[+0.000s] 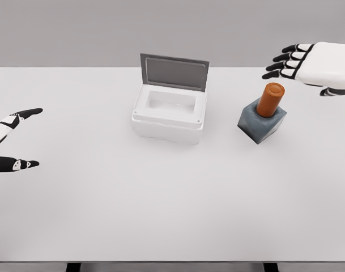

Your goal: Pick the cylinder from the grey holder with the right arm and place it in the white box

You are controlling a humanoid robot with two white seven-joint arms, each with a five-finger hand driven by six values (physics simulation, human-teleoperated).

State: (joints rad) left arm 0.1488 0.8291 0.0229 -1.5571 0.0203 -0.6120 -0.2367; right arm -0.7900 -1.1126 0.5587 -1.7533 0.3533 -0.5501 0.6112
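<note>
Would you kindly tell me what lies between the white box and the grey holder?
Only bare table, in the head view, separates white box from grey holder.

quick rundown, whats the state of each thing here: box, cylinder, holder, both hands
white box: lid open and upright, nothing inside
orange cylinder: standing in the holder, not gripped
grey holder: on the table, right of the box
right hand: open, above and right of the cylinder
left hand: open, at left edge

Orange cylinder [271, 99], grey holder [262, 122]
</note>
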